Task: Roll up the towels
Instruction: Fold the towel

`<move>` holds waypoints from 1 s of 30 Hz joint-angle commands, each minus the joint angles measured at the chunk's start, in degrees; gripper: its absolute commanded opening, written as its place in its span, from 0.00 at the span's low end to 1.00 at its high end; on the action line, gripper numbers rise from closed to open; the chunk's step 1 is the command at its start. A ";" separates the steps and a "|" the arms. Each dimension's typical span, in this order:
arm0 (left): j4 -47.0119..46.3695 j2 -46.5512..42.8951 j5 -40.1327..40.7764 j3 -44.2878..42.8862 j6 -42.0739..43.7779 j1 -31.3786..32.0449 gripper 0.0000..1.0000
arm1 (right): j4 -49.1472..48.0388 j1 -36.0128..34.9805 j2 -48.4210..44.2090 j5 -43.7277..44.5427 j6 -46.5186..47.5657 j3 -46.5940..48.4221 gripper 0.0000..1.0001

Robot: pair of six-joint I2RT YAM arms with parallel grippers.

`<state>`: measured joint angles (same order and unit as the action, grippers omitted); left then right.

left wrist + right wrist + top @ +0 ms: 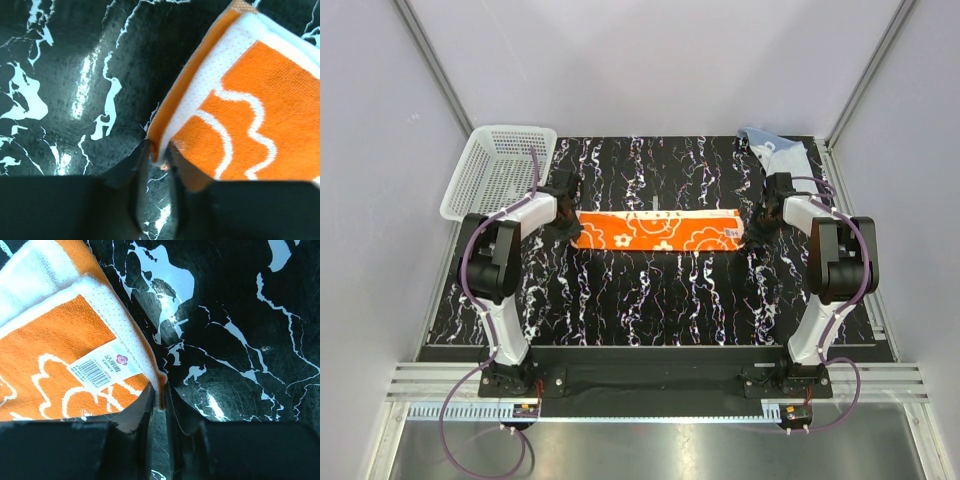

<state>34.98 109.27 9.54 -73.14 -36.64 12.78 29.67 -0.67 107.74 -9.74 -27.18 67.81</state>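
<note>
Pale grey panels wall a glossy black, white-veined tabletop. The folded orange white-printed cloth towel lies flat; left gripper and right gripper pinch its end corners.

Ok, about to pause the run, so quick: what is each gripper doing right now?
Left gripper: closed, pinching a corner of the orange towel.
Right gripper: closed, pinching a corner at the towel's opposite end.
</note>
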 commanded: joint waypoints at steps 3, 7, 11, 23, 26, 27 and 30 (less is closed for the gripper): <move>1.49 -0.90 2.85 -0.07 0.61 -0.03 0.11 | 3.38 0.14 -0.25 1.65 0.64 -2.06 0.18; 2.55 -6.16 3.47 3.87 -0.62 -0.03 0.11 | 3.64 0.32 -1.74 1.91 -0.33 -4.70 0.17; 2.81 -11.09 2.59 9.32 -1.50 -0.03 0.11 | 3.38 0.32 -4.29 1.13 -1.73 -8.39 0.17; 1.85 -22.96 -3.38 22.78 -3.96 2.51 0.52 | 4.78 0.32 -18.34 5.16 -4.81 -17.71 0.58; 2.28 -25.24 -4.70 23.31 -4.05 3.66 0.67 | 5.40 0.40 -20.90 5.96 -5.16 -18.15 0.78; 2.89 -25.77 -4.97 23.31 -4.05 3.92 0.70 | 5.48 0.32 -22.73 5.96 -5.16 -18.33 0.79; 5.09 -30.06 -6.02 22.17 -3.00 4.36 0.79 | 5.57 0.32 -27.31 6.31 -5.95 -19.55 0.75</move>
<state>38.41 84.25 5.61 -49.95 -40.14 16.64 34.41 -0.58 86.02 -5.82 -32.03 49.01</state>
